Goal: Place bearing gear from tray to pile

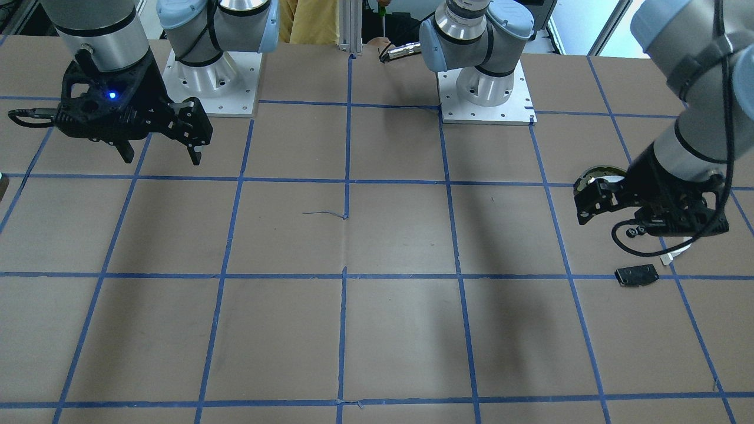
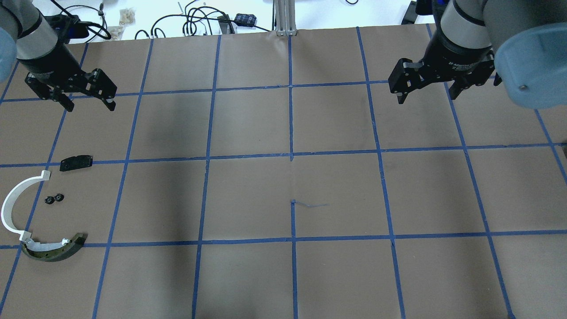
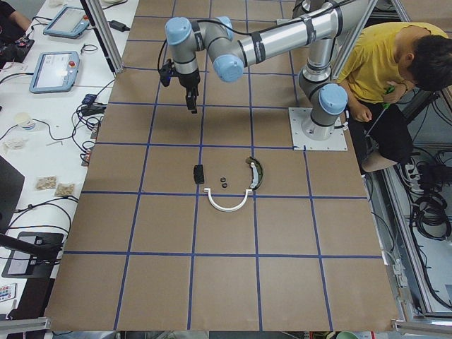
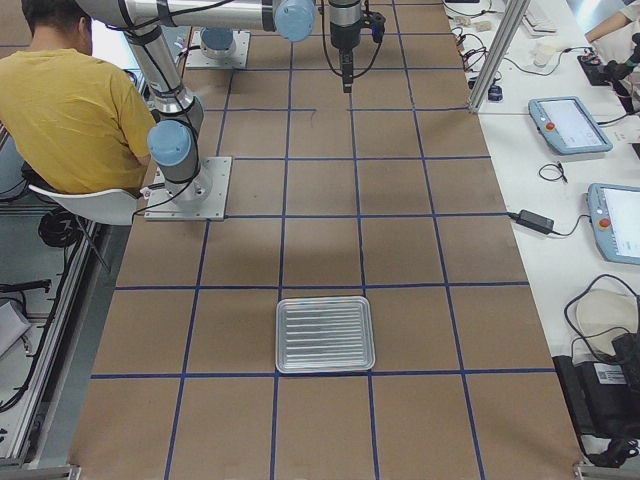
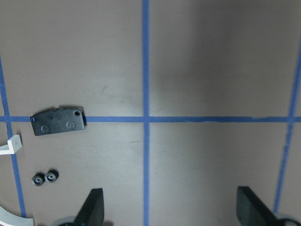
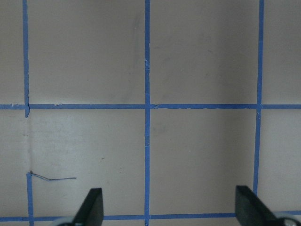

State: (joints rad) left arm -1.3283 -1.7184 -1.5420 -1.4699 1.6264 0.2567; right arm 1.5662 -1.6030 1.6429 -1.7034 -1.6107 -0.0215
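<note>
Brown-papered bench [image 2: 336,195], blue tape grid. Tray [image 4: 325,335] sits at the right end, no gear seen in it. Pile, left half, mid-table: white arc [image 2: 4,212], dark shoe [image 2: 55,252], black plate [image 2: 76,162] and two small gears [image 2: 54,199] between plate and arc. Left gripper [image 2: 91,104] and right gripper [image 2: 427,95] hover near the far edge, fingers spread, holding nothing. You may judge the placing done; next, only confirm the tray.

Even overhead light; soft arm shadows on the table [image 2: 336,274]; wrist views slightly blurred.
</note>
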